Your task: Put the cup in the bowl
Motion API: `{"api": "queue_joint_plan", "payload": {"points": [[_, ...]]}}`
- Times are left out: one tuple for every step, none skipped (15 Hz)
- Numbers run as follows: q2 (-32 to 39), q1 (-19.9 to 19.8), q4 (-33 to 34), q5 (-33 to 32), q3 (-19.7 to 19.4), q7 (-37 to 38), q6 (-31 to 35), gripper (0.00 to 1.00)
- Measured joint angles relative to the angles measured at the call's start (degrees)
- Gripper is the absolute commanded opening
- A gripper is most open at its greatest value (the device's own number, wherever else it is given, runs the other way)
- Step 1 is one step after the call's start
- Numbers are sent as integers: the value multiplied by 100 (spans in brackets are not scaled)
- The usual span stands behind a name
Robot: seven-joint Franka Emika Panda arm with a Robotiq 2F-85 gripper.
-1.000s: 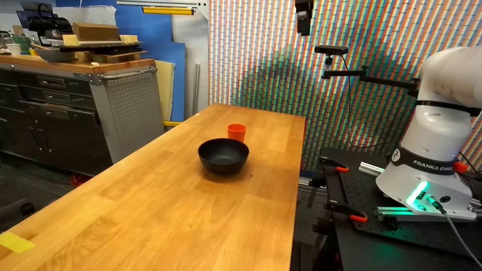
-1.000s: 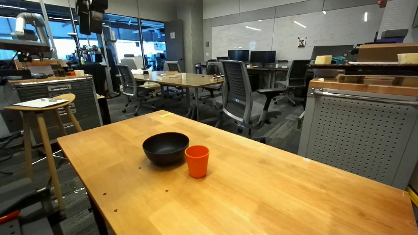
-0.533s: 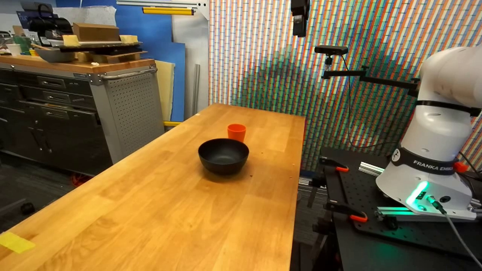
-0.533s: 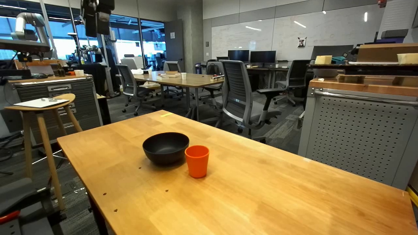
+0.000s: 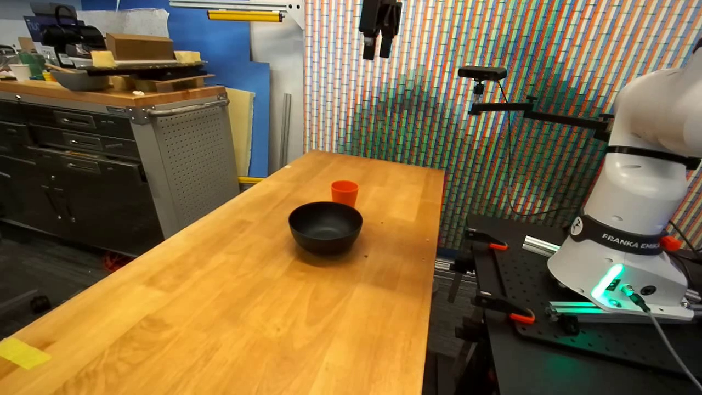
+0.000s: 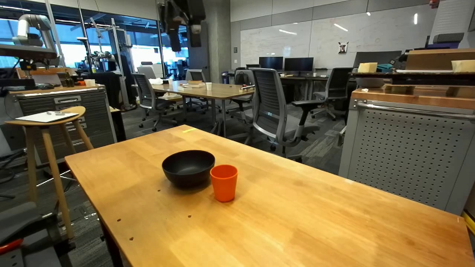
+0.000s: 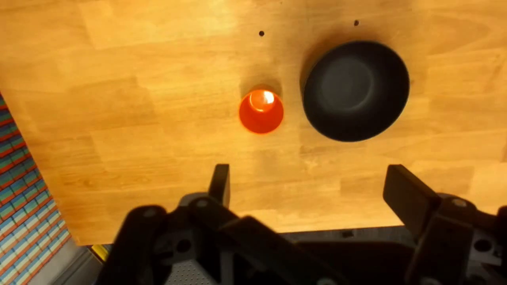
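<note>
The small orange-red cup (image 5: 344, 192) stands upright on the wooden table, and the bowl hides its base in that exterior view. It shows whole in an exterior view (image 6: 224, 183) and in the wrist view (image 7: 261, 118). The round black bowl (image 5: 325, 233) stands upright beside it, also seen in an exterior view (image 6: 187, 168). In the wrist view a narrow strip of table separates the cup from the bowl (image 7: 352, 93). My gripper (image 7: 309, 180) is open with nothing between its fingers. It hangs high above the table in both exterior views (image 5: 377, 50) (image 6: 185, 41).
The wooden table (image 5: 263, 307) carries a strip of yellow tape (image 5: 24, 353) near one end. A grey tool cabinet (image 5: 186, 148) stands beyond one long edge. A camera (image 5: 482, 72) on a black bracket stands near the robot base. An office chair (image 6: 274, 104) stands behind the table.
My gripper has moved left in one exterior view and right in the other, and slightly lower. Both fingers now show apart. The cup and the bowl have not moved.
</note>
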Motion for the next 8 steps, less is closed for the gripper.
{"api": "queue_joint_plan", "payload": {"points": [[228, -28, 134, 0, -54, 0, 165, 100], [467, -57, 273, 0, -105, 0, 302, 100], [705, -84, 411, 0, -150, 1, 419, 100], [950, -112, 546, 1, -192, 4, 524, 100], [1196, -143, 683, 1, -227, 6, 608, 100], [1427, -174, 809, 2, -258, 11, 665, 100], [1651, -200, 922, 6, -292, 22, 720, 100], [1859, -223, 1020, 8, -324, 39, 742, 100]]}}
